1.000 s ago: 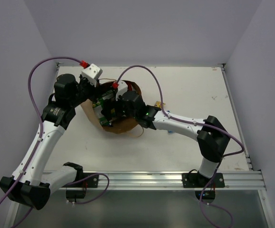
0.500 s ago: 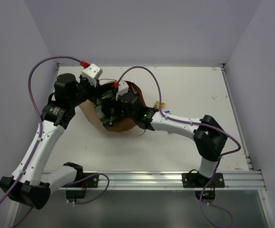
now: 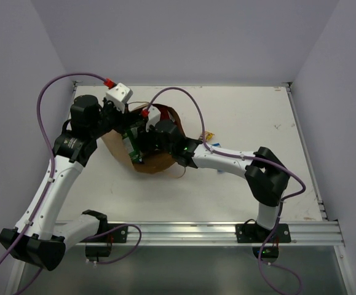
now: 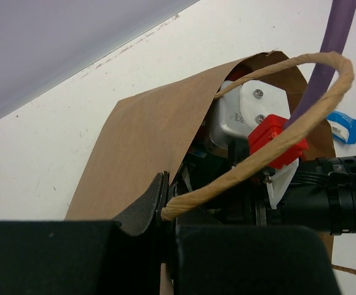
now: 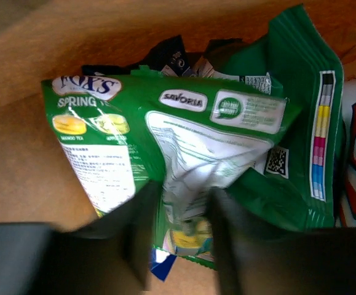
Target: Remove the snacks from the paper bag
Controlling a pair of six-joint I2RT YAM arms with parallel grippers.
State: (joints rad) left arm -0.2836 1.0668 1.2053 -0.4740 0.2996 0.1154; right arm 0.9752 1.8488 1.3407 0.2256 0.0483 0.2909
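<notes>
On white table (image 3: 245, 117), left hand (image 4: 167, 216) pinches paper bag (image 4: 141, 135) handle (image 4: 300, 60); right hand (image 5: 181, 238) inside clamps green packet (image 5: 184, 141).

The left gripper (image 4: 165, 216) is pinching the near end of the handle (image 4: 227, 183), right at the rim of the bag (image 4: 141, 141). The handle is arching over the bag's open mouth. Inside that mouth the right arm (image 4: 325, 196) is sitting, its white camera housing (image 4: 245, 110) and red plug (image 4: 267, 129) showing just under the rim. A purple cable (image 4: 331, 37) is running up beyond the bag. A blue packet (image 4: 344, 126) is lying on the table (image 4: 42, 147) just past the bag's far side.
</notes>
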